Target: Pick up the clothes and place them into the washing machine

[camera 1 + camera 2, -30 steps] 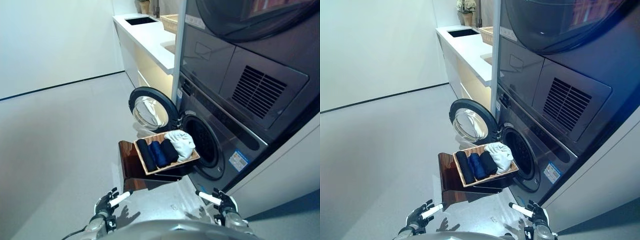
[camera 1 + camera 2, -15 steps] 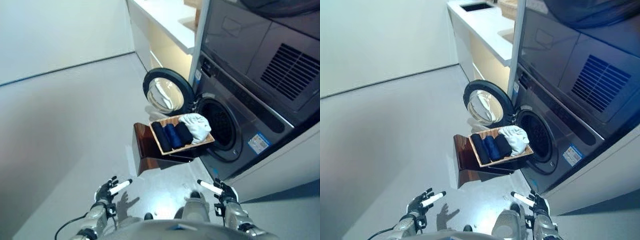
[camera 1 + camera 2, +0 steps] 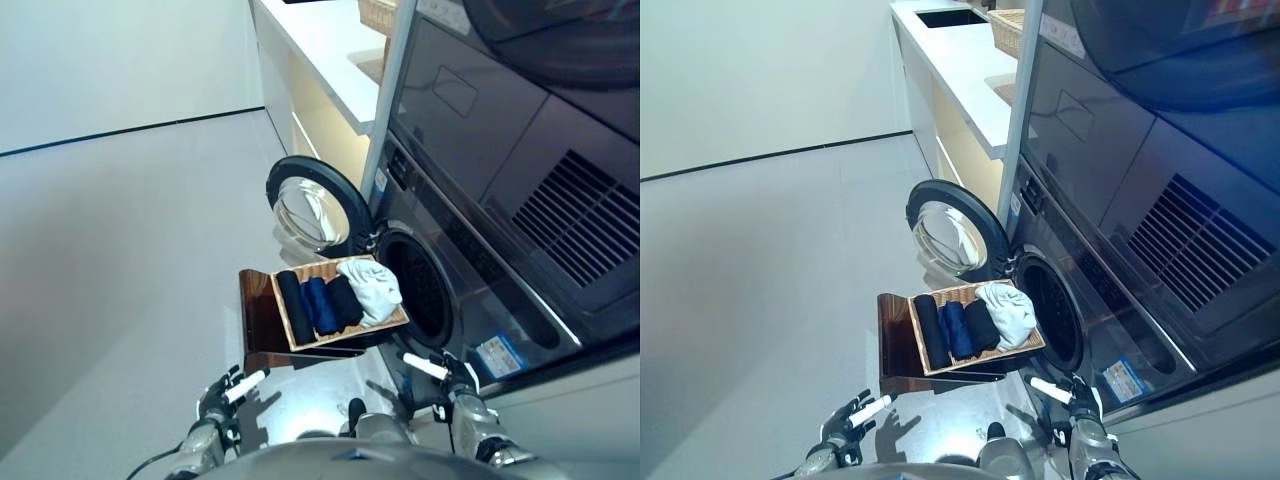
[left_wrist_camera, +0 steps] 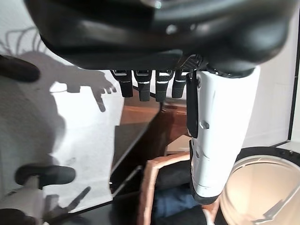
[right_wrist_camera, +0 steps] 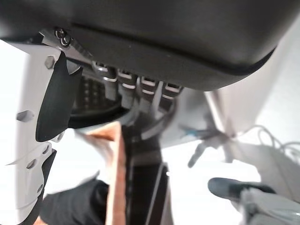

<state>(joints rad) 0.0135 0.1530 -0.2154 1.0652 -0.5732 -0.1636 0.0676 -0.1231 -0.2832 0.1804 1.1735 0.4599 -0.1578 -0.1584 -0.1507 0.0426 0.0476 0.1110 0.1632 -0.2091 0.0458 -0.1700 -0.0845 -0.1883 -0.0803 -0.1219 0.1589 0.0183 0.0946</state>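
Both robot hands hang low over the grey floor (image 3: 120,250), near the robot's body and well apart from the clothes. On the left, the robot hand (image 3: 222,393) has its fingers (image 4: 148,87) straight and relaxed and its white-covered thumb (image 4: 220,136) sticking out, and it holds nothing. On the right, the robot hand (image 3: 448,377) looks the same, with loose fingers (image 5: 140,91), a white thumb (image 5: 28,140) and nothing in it. The clothes are all in a shallow woven basket (image 3: 345,338). That basket sits on top of a dark brown stand (image 3: 262,315) on the floor, just in front of the washing machine (image 3: 470,270). Three dark rolled clothes (image 3: 318,303), black, blue and black, lie side by side in the basket. A white cloth (image 3: 372,288) is bunched up at the basket's edge nearest the washer's round opening (image 3: 425,292). The round door (image 3: 310,207) is swung wide open, beside the basket's far edge. Behind the washer, a long white worktop (image 3: 965,65) runs along the wall, with another woven basket (image 3: 1008,25) on it.
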